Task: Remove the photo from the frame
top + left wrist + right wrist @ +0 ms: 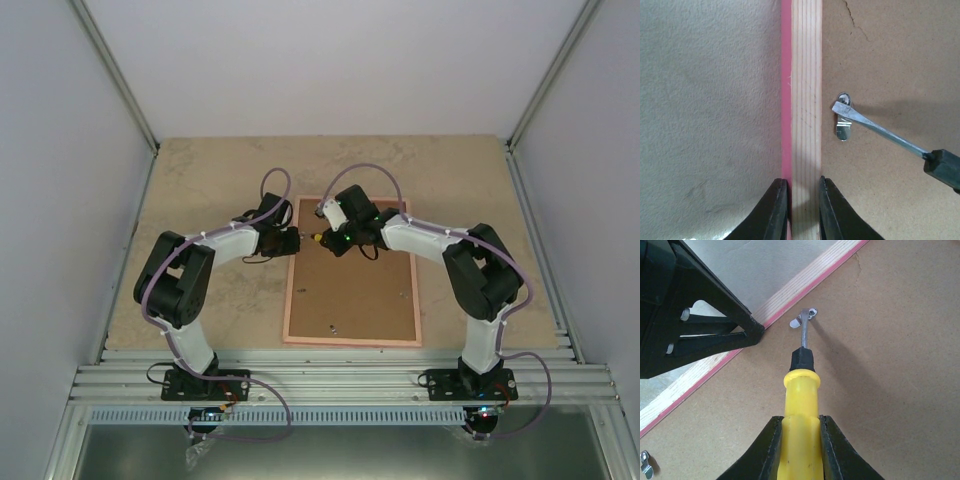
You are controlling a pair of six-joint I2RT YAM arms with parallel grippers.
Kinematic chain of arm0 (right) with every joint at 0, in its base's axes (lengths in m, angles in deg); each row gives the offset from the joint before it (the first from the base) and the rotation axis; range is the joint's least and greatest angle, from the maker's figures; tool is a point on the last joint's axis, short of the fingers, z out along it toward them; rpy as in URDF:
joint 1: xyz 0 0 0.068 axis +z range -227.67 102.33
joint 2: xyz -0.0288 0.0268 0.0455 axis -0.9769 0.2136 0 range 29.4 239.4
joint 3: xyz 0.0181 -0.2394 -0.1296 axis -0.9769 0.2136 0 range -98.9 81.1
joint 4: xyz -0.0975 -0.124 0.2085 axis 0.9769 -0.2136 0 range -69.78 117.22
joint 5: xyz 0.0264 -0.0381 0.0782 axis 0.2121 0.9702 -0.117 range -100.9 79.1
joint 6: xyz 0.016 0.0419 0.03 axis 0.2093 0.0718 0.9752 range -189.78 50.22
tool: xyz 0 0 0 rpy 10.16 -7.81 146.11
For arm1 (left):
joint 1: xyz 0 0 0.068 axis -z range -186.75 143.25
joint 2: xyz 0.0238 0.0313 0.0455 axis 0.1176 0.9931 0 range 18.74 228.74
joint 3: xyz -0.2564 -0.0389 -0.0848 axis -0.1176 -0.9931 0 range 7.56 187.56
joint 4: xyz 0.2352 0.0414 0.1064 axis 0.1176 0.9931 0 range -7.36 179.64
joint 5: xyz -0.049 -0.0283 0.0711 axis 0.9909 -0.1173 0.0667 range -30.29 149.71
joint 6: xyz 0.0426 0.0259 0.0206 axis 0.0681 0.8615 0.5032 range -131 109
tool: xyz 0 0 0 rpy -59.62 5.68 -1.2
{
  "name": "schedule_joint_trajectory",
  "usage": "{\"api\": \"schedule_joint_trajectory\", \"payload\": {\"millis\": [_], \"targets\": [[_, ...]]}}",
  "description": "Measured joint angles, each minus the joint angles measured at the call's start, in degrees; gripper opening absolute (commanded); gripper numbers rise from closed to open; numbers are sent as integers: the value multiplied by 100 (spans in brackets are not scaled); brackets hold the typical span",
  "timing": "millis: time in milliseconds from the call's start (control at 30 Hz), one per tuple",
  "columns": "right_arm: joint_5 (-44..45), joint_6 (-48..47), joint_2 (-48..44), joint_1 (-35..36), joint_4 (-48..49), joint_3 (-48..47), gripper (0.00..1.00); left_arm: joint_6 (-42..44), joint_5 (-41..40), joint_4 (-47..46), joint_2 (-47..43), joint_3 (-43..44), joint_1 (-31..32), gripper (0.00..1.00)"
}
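The frame [350, 300] lies face down on the table [200, 200], its long side pointing away from the arms. I cannot see the photo. My left gripper [802, 184] pinches the frame's edge. My right gripper [801, 422] grips a screwdriver [801, 390].

Readable text, labels, brands, numbers, signs: none. Brown back of the frame [350, 290]: blank, no print or sticker. Yellow handle of the screwdriver [801, 405]: no lettering to be made out.
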Motion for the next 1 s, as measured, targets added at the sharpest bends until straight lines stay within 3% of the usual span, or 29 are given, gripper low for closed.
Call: {"api": "schedule_joint_trajectory", "payload": {"millis": [1000], "targets": [[-127, 619, -498, 155, 308, 459, 1, -61, 2, -105, -20, -61, 17, 6]]}}
